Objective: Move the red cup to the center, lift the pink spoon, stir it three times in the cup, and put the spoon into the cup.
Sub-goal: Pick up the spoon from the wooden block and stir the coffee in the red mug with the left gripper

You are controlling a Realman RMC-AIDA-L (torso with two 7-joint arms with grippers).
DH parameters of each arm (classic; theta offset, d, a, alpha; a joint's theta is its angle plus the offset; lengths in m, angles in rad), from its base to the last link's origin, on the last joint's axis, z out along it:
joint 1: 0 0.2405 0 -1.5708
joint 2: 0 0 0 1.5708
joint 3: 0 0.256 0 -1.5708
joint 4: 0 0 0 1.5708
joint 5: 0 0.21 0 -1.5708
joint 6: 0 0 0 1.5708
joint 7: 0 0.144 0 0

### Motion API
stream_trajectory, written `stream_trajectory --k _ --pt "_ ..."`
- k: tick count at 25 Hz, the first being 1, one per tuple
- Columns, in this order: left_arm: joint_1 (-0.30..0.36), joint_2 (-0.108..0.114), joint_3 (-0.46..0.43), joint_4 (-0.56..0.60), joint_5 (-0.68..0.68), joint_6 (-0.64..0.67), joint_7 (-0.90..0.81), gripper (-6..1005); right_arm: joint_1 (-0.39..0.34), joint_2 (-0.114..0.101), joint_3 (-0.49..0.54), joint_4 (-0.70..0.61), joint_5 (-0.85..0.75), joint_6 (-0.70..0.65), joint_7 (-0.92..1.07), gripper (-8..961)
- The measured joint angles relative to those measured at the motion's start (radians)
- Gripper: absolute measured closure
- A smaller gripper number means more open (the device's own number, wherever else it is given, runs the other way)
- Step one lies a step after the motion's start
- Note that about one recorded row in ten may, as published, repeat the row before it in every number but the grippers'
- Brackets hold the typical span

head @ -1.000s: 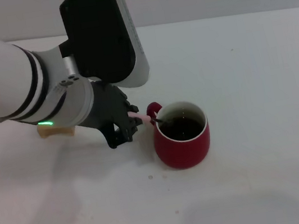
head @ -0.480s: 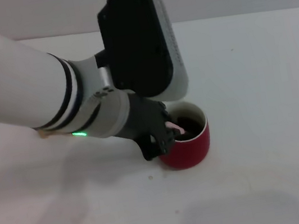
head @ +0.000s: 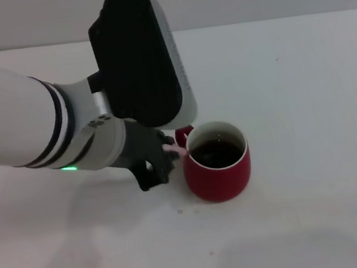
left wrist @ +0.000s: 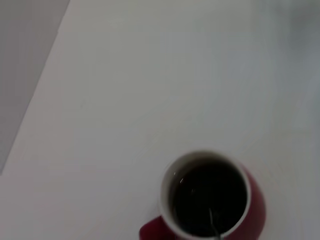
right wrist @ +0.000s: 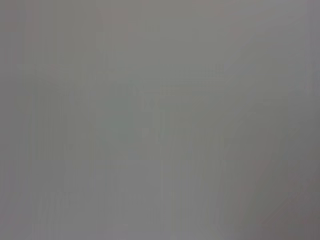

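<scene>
Centre of the head view: the red cup (head: 217, 162) sits on the bench (head: 307, 86). The left gripper (head: 157, 158), fingers clamped on the pink spoon (head: 174, 149), stirs; best keep circles small, bowl submerged, clear of the rim.

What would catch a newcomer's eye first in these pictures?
First the glossy red cup of dark liquid, near the middle of the white table. Next, the robot's bulky left arm reaching in from the left, its dark left hand beside the cup's handle, pinching the pink spoon, which slants over the rim into the liquid.
</scene>
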Motion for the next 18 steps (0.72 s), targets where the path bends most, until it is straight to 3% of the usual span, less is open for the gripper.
stream_trajectory --k 9,18 --pt "-0.026 -0.002 0.006 0.047 0.022 0.070 0.003 864 0.000 0.000 -0.002 0.004 0.000 0.000 0.000 953" --pt "-0.037 -0.002 0.093 0.005 0.003 0.076 -0.002 864 0.000 0.001 -0.001 0.006 0.000 0.000 0.000 954"
